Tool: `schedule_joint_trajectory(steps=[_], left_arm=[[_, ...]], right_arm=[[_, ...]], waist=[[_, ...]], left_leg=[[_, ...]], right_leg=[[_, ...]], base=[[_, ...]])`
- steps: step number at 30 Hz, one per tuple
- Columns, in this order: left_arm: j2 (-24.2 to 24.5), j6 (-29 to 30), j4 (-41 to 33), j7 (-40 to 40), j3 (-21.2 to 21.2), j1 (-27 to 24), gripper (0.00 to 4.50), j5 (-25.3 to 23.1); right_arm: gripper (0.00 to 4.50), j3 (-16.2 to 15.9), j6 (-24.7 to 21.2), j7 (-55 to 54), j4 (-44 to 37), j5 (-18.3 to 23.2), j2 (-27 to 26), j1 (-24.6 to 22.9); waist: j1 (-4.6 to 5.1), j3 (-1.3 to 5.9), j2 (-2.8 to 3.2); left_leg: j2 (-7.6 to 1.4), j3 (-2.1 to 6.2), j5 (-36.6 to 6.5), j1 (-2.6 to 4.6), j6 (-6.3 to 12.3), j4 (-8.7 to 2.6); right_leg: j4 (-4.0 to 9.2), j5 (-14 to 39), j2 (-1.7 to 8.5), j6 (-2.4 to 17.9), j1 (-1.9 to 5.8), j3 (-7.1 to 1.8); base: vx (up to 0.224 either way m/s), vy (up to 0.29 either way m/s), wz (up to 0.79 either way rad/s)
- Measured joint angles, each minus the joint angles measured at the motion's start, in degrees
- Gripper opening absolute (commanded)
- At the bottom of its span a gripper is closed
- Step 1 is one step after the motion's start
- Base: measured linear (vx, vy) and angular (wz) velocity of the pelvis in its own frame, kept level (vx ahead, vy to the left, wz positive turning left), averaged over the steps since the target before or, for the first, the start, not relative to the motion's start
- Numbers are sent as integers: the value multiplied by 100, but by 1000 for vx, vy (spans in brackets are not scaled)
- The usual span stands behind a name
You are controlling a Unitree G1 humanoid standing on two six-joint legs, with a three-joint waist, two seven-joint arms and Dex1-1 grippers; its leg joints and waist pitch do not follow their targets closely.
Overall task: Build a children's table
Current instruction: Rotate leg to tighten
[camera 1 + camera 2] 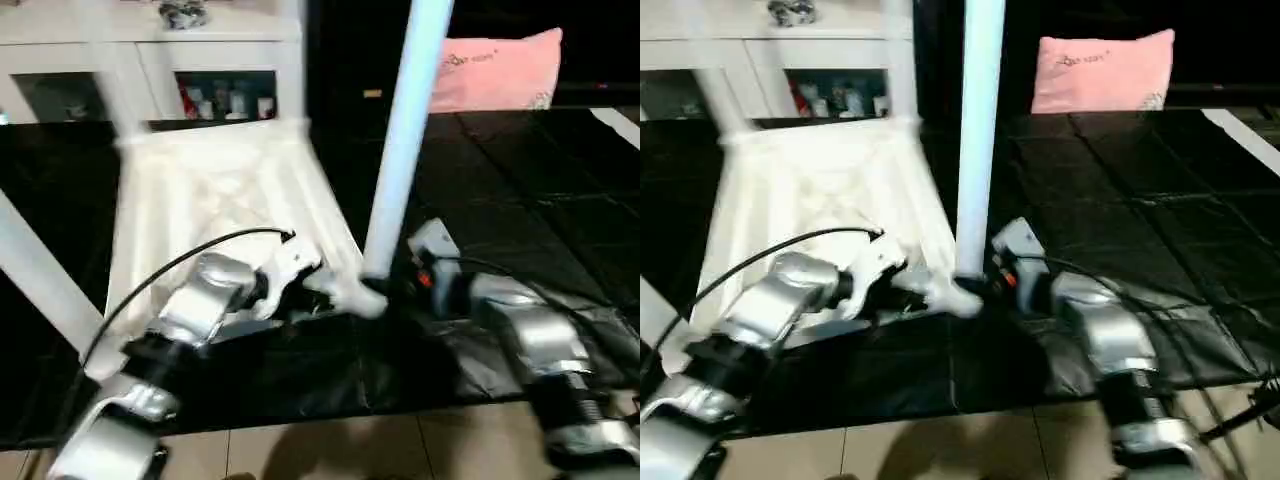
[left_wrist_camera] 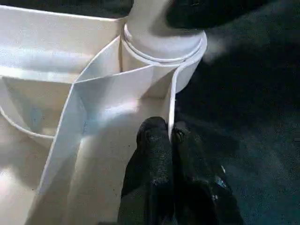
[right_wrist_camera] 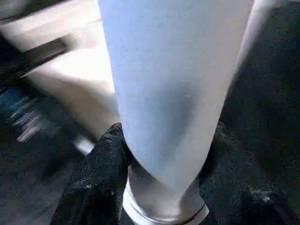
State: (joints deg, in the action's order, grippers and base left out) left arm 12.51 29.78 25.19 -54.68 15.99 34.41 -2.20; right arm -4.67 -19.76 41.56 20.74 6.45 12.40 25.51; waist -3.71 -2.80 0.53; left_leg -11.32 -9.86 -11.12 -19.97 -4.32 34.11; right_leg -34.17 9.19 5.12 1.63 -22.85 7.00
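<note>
The white tabletop point(image 1: 220, 190) lies upside down on the black mat, ribbed underside up. A long white leg point(image 1: 405, 130) stands upright in its near right corner socket point(image 2: 164, 47). My left gripper point(image 2: 169, 136) is shut on the thin rim wall just beside that socket, one black finger on each side. My right gripper point(image 3: 166, 159) is closed around the base of the upright leg, its fingers point(image 3: 108, 159) pressing both sides. Other white legs rise from the tabletop at the left point(image 1: 40, 280), back left point(image 1: 110, 80) and back right point(image 1: 290, 50).
A white cabinet point(image 1: 150, 50) with glass doors stands right behind the tabletop. A pink pillow point(image 1: 495, 70) lies at the back right. The black mat point(image 1: 520, 200) stretches to the right, and the tiled floor point(image 1: 330, 450) begins at its near edge.
</note>
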Motion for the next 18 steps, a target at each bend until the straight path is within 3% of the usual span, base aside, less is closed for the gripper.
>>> schedule_joint_trajectory(steps=[5,6,8,18], left_arm=[[-512,240,205,886,-244,123,0,-50],[-550,256,206,944,-254,123,0,-52],[-560,257,203,949,-256,123,0,-53],[-312,128,28,518,-25,69,0,-41]], right_arm=[[198,223,-116,-1266,265,-195,-549,250],[251,235,-121,-1356,263,-206,-585,252],[251,237,-143,-1376,260,-252,-610,249],[353,169,14,-1057,28,-316,-556,-41]], waist=[[39,2,3],[34,3,4],[30,6,9],[-25,6,15]], left_leg=[[7,2,-1,-7,1,1],[7,2,-2,-8,2,-1],[7,2,-2,-8,2,-7],[7,2,-2,-14,2,-24]], right_leg=[[8,-1,5,-1,2,-1],[8,0,5,-1,2,-1],[11,0,5,-1,1,-1],[17,3,5,-5,-9,0]], base=[[0,0,0],[0,0,0],[0,0,0],[0,0,0]])
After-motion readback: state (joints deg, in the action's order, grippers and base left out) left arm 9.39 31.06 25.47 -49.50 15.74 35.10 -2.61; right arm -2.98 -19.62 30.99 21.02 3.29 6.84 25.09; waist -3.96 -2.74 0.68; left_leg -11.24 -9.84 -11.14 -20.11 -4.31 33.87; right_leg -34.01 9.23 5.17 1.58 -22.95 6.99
